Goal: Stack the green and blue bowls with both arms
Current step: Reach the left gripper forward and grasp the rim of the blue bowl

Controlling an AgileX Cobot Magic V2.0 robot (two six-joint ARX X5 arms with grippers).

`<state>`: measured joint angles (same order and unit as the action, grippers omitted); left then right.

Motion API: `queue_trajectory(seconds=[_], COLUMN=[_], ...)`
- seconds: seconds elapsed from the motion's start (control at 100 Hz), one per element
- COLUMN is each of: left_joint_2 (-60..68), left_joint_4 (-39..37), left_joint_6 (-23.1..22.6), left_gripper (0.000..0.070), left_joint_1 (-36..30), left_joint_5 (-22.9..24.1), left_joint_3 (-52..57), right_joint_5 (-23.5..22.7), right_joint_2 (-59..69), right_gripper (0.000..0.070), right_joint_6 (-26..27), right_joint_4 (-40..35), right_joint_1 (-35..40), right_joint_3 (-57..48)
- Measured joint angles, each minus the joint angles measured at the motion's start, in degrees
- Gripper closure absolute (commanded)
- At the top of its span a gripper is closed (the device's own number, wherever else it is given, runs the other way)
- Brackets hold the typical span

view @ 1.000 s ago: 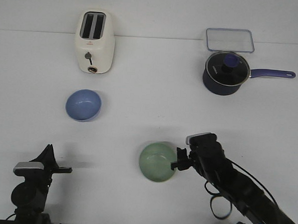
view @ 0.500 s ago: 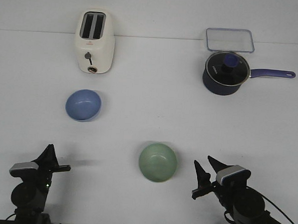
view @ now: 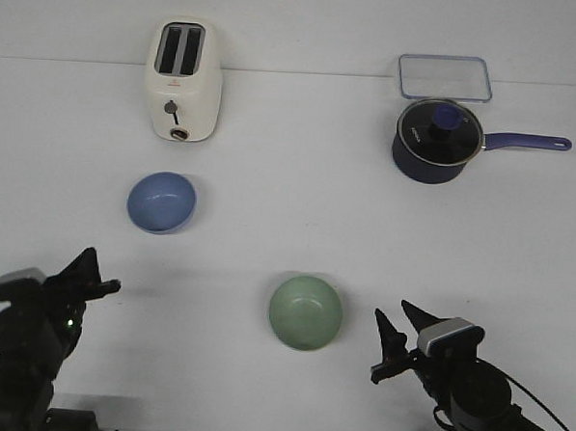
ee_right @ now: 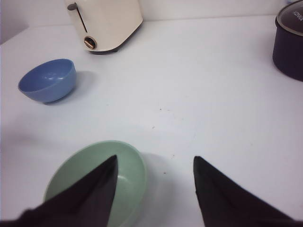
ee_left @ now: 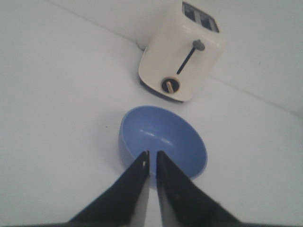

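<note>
The pale green bowl (view: pixel 305 312) sits upright and empty at the table's front centre. The blue bowl (view: pixel 161 202) sits upright and empty further back on the left. My left gripper (view: pixel 103 271) hovers at the front left, in front of the blue bowl and apart from it. In the left wrist view the left gripper (ee_left: pixel 152 153) is shut and empty, pointing at the blue bowl (ee_left: pixel 163 139). My right gripper (view: pixel 394 313) is open and empty, just right of the green bowl. In the right wrist view the right gripper (ee_right: pixel 155 158) has one finger over the green bowl (ee_right: pixel 130 175).
A cream toaster (view: pixel 183 80) stands at the back left. A dark navy lidded saucepan (view: pixel 437 139) with a long handle stands at the back right, with a clear rectangular lid (view: pixel 444 77) behind it. The right arm's cable trails at the front right.
The right gripper drew back from the green bowl's right rim to the front edge, then held still. The left gripper rose.
</note>
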<state>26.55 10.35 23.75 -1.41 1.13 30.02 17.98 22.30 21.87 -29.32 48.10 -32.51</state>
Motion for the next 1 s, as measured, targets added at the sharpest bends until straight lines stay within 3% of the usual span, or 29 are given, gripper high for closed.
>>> queue_trajectory(seconds=[0.05,0.1,0.23,0.44,0.78,0.83,1.0], left_joint_2=[7.4,14.7,33.0,55.0,68.4,69.0,70.5], left_joint_4=[2.7,5.3,10.3,14.5,12.3,11.7,10.9], left_joint_6=[-2.2,-4.2,-8.2,-11.1,-11.2,-11.2,-11.2], left_gripper=[0.0313,0.0262,0.0262,0.0262,0.0288,0.0346,0.0693], left_joint_1=[0.0,-0.1,-0.2,-0.2,0.2,0.2,0.2], left_joint_5=[-1.8,-2.8,-3.0,-3.0,-2.5,-2.5,-2.5], left_joint_3=[5.4,10.7,23.1,35.2,38.2,38.3,38.3], right_joint_5=[0.0,0.0,0.0,0.0,0.3,1.0,1.6], right_joint_2=[0.0,0.0,0.0,0.0,0.0,0.0,0.0], right_gripper=[0.0365,0.0365,0.0365,0.0365,0.0365,0.0365,0.0365], right_joint_6=[0.0,0.0,0.0,0.0,0.0,0.0,0.0], right_joint_4=[0.0,0.0,0.0,0.0,0.4,0.4,0.8], right_joint_1=[0.0,0.0,0.0,0.0,0.0,0.0,0.0], right_joint_3=[0.0,0.0,0.0,0.0,0.0,0.0,0.0])
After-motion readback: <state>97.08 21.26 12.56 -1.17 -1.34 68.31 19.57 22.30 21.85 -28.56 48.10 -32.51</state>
